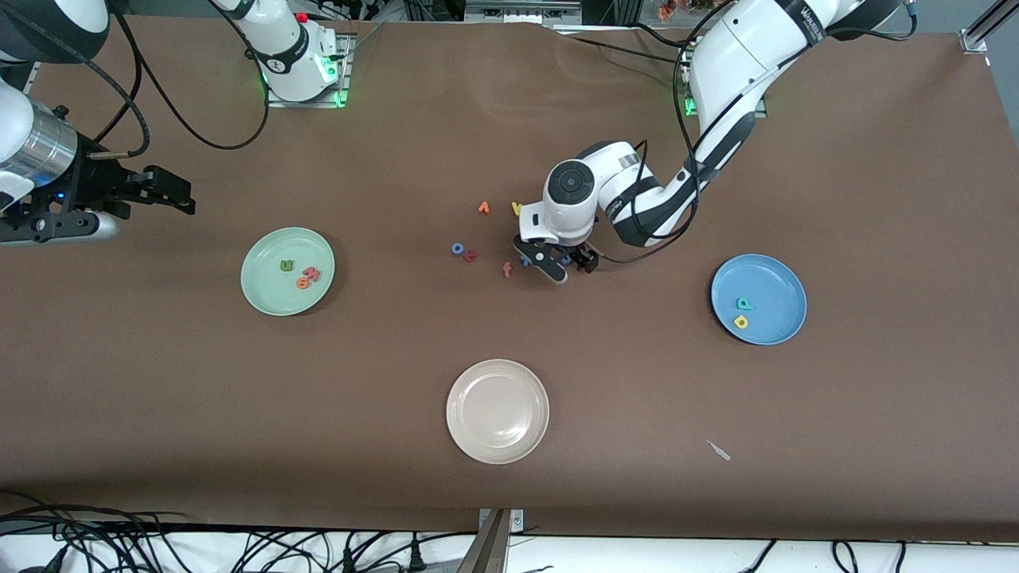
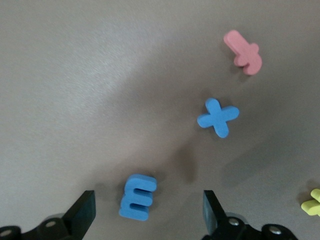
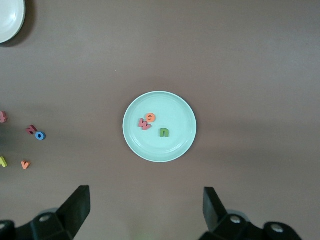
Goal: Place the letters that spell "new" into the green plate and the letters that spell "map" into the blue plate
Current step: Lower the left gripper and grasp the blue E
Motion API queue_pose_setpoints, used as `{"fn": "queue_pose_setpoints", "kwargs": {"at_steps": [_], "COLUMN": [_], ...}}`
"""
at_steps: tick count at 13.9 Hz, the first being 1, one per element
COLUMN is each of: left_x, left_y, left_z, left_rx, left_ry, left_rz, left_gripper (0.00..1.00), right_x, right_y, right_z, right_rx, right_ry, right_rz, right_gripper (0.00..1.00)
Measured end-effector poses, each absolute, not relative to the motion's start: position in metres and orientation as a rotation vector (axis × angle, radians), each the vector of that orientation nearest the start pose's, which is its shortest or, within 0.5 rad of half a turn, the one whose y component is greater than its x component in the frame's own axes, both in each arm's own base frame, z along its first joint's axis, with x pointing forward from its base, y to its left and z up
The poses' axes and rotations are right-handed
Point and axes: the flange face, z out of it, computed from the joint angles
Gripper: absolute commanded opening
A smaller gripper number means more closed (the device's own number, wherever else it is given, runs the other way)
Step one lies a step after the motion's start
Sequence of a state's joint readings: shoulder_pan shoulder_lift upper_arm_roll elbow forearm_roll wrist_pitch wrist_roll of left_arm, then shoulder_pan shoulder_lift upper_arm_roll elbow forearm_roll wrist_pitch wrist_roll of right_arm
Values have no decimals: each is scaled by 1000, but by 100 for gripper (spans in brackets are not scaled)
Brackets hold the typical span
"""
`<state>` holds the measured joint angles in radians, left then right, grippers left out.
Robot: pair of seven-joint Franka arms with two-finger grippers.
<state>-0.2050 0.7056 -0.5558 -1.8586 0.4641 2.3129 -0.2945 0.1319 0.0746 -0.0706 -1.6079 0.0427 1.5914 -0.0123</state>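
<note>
Hovering over blue "m", left gripper has fingers spread w/ nothing grasped; right gripper waits above table, fingers released.

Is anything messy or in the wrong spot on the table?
Not really. One small pale scrap lies alone on the table, nearer the front camera than the blue plate; what it is, I cannot tell. The blue "m" still lies on the table.
</note>
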Motion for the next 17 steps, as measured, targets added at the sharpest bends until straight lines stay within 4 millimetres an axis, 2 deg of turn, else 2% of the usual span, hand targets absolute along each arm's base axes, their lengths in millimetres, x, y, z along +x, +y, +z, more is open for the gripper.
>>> {"fn": "queue_pose_setpoints", "kwargs": {"at_steps": [2,6,17], "left_x": [466,469,474], "left_y": [-410,-405,-402], "left_z": [171,168,170], "left_rx": [-2914,-2913,-2918], "left_ry": [1088,1075,1053], "left_rz": [180,183,173], "left_gripper": [86,68,50], "right_x": [573,573,574], "right_y": [41,41,38], "right_z": [566,566,565], "right_rx": [-3101,-3101,-3100], "right_ry": [-110,-110,-128], "right_rz": [143,145,149], "right_gripper": [100,100,100]}}
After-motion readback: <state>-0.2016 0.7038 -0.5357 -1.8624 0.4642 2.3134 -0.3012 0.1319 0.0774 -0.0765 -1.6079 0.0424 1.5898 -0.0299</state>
